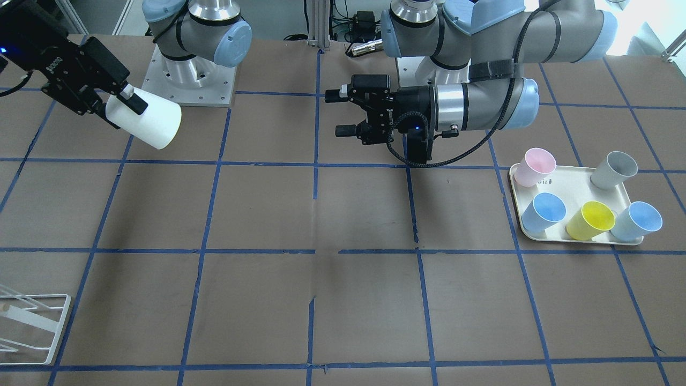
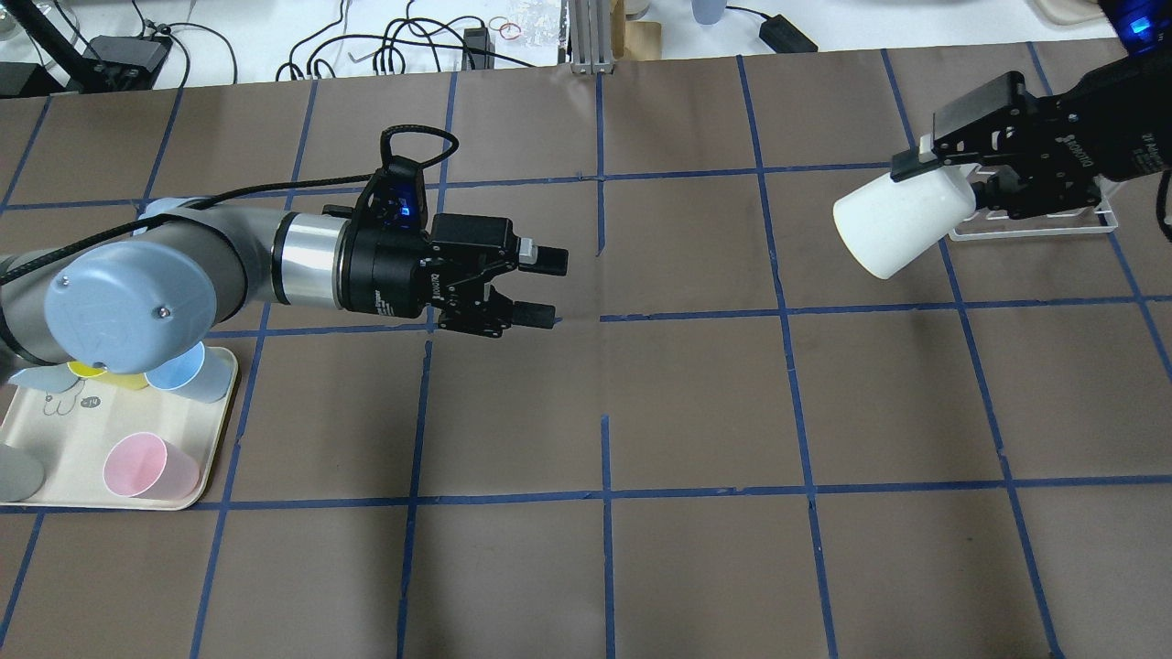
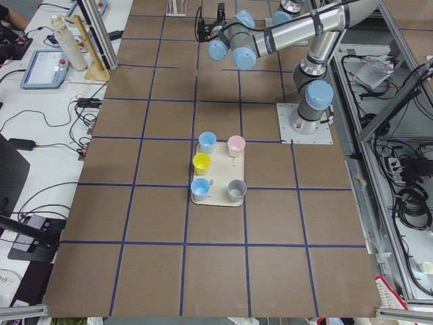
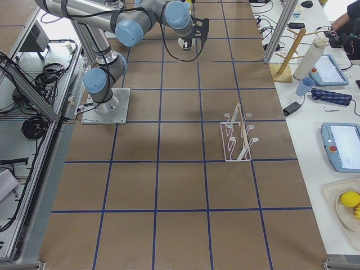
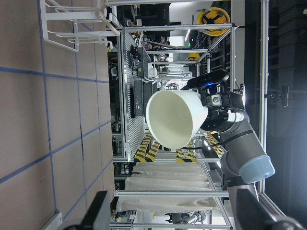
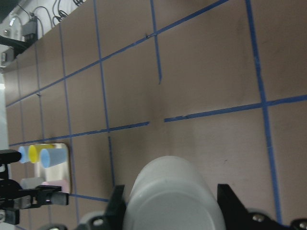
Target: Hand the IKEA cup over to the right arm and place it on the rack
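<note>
Brown-papered table point(image 1: 364, 214) with a blue tape grid; two-arm station, with metal framing and cabling showing behind in the left wrist view.

1. Right claw point(image 2: 952, 178): hanging raised over the table's right end, fingers pressing on the narrow base end of the IKEA cup point(image 2: 902, 224). The cup is jutting straight out of the claw, tilted, with its mouth pointing toward the table's middle and slightly downward, clear of the surface.

2. Rack point(image 1: 32, 321): white wire frame, standing on the table below the right claw and farther out from the robot's base. The cup is not yet on it.

3. Left claw point(image 2: 547, 288): fingers spread, carrying nothing, facing the cup's mouth from well apart.

4. Cream tray point(image 1: 568, 187): lying farthest from the right claw, at the opposite end, carrying a pink cup point(image 1: 535, 166), grey cup point(image 1: 614, 170), yellow cup point(image 1: 591, 220) and two blue cups point(image 1: 544, 212).

Risk note: the hand-over is looking complete and placing is remaining. The pinch is sitting on a smooth tapered wall, so the cup could be slipping or pivoting during the descent. An off-line approach would be knocking the rim against a slanted rod, shoving the light rack, or leaving the cup unseated when the fingers part.
</note>
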Controlling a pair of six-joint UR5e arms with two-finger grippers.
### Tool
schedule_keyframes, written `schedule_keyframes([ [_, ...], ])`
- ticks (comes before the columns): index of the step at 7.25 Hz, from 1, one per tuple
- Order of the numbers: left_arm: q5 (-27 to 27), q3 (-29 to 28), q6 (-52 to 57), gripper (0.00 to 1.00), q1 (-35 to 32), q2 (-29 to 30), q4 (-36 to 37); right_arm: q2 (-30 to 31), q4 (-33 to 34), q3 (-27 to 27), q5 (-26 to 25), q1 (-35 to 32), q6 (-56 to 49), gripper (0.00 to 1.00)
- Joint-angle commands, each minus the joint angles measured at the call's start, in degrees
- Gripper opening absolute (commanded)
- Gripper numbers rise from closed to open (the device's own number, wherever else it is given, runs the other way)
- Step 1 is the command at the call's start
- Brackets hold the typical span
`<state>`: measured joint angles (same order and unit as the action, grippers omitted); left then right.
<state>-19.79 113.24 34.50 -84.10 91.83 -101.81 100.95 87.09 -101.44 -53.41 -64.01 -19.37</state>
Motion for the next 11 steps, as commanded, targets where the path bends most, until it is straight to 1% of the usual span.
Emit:
schedule_keyframes([
  [1,-17.1,0.1,-20.0,1.00,0.0,4.8,25.8,-3.0,6.8,0.4,-13.0,0.1,-14.7,0.23],
  [2,-24.8,0.0,-22.0,1.00,0.0,7.1,31.7,-5.1,11.1,0.5,-17.6,0.5,-17.3,0.23],
  [3,-34.7,-1.3,-22.4,1.00,-0.3,8.7,34.4,-7.4,15.6,0.5,-21.5,0.7,-19.9,0.23],
  [4,-46.1,-4.6,-24.6,1.00,-0.9,9.8,35.4,-10.2,20.4,0.5,-24.4,1.4,-24.1,0.22],
  [5,-55.3,-9.7,-26.6,1.00,-3.8,9.3,33.0,-12.0,23.0,0.7,-24.7,3.3,-25.7,0.23],
  [6,-63.4,-14.1,-27.9,1.00,-7.5,7.9,26.9,-13.7,26.1,2.0,-25.0,3.9,-26.9,0.23],
  [7,-68.7,-18.1,-30.5,1.00,-10.1,6.5,20.8,-15.1,26.3,3.9,-25.1,3.9,-27.3,0.23],
  [8,-69.1,-21.2,-31.3,1.00,-10.1,4.4,16.1,-16.6,26.5,5.3,-24.8,3.9,-27.3,0.23],
  [9,-69.7,-24.3,-31.7,1.00,-10.1,2.6,14.2,-19.1,28.6,6.4,-24.9,3.9,-27.4,0.23],
  [10,-71.6,-28.2,-33.4,1.00,-10.4,2.3,11.0,-20.9,29.2,7.0,-24.9,3.9,-27.4,0.23],
  [11,-73.3,-28.9,-33.2,1.00,-9.8,1.7,8.9,-21.7,30.0,7.0,-24.9,3.9,-27.4,0.23],
])
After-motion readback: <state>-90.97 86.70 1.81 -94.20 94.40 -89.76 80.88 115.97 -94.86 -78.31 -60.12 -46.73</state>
